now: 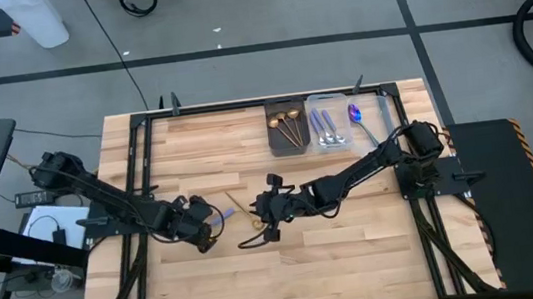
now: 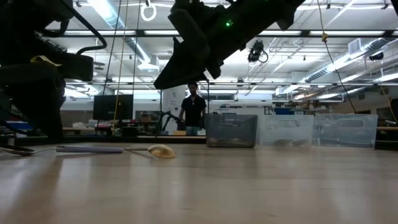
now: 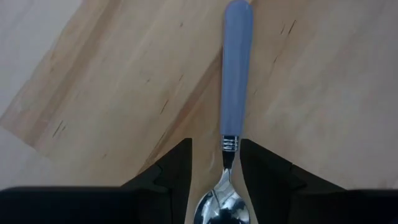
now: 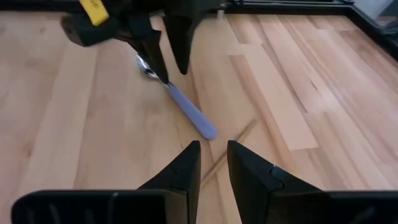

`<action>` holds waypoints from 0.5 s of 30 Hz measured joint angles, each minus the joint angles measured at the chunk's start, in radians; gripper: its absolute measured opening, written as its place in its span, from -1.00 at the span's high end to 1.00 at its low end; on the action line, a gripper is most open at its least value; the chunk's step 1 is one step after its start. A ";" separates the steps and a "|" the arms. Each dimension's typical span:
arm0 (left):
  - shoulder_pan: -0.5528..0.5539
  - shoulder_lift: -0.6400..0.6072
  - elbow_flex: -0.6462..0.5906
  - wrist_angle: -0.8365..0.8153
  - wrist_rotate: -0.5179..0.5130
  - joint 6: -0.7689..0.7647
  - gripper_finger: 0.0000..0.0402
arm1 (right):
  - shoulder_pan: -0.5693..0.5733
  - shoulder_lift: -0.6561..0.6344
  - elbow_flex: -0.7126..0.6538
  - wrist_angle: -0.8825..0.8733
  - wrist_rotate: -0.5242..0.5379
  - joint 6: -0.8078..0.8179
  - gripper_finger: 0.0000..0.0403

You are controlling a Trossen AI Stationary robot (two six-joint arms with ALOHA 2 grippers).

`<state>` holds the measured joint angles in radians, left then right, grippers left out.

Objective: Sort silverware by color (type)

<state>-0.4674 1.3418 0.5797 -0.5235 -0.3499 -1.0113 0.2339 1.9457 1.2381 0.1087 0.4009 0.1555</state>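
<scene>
The left hand (image 1: 205,229) is low over the tabletop (image 1: 358,250), its two fingers (image 3: 168,171) apart and straddling the neck of one blue-handled spoon (image 3: 235,81). The spoon lies flat on the wood, bowl between the fingers and handle pointing away from the hand toward the right arm. The fingers do not visibly press on it, so whether it is pinched I cannot tell.

The right hand (image 1: 273,221) hovers just beyond that handle's tip, holding nothing, its fingers (image 4: 180,171) parted by a narrow gap. One gold spoon (image 1: 241,205) lies just beside it, between the two hands; in the low view its bowl (image 2: 161,151) rests on the wood next to the blue handle.

Beyond the right hand, at the far edge, stand three bins. The dark bin (image 1: 273,139) holds three gold pieces (image 1: 289,122). One clear bin (image 1: 366,93) holds about three blue-handled pieces (image 1: 325,128); a purple spoon (image 1: 358,119) is next to them.

A person (image 2: 193,111) stands in the room behind.
</scene>
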 joint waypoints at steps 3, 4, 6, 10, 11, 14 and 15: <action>-0.009 0.000 0.000 -0.002 -0.014 -0.015 0.29 | 0.009 0.000 0.000 -0.010 0.030 0.003 0.56; -0.009 0.000 0.000 -0.002 -0.017 -0.019 0.29 | 0.010 0.000 0.000 -0.009 0.033 0.003 0.56; -0.009 0.000 0.000 -0.006 -0.022 -0.020 0.29 | 0.013 0.000 0.000 -0.009 0.034 0.003 0.56; -0.014 0.022 0.000 0.002 -0.032 -0.027 0.29 | 0.013 0.000 0.000 -0.008 0.036 0.003 0.56; -0.020 0.030 0.000 0.011 -0.035 -0.029 0.29 | 0.013 0.000 0.000 -0.008 0.036 0.003 0.56; -0.040 0.054 0.000 0.039 -0.033 -0.027 0.29 | 0.013 0.000 0.000 -0.008 0.036 0.003 0.56; -0.046 0.060 0.000 0.035 -0.031 -0.028 0.29 | 0.013 0.000 0.000 -0.007 0.036 0.003 0.56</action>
<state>-0.5129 1.4019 0.5795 -0.4890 -0.3809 -1.0395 0.2466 1.9457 1.2381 0.1013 0.4370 0.1581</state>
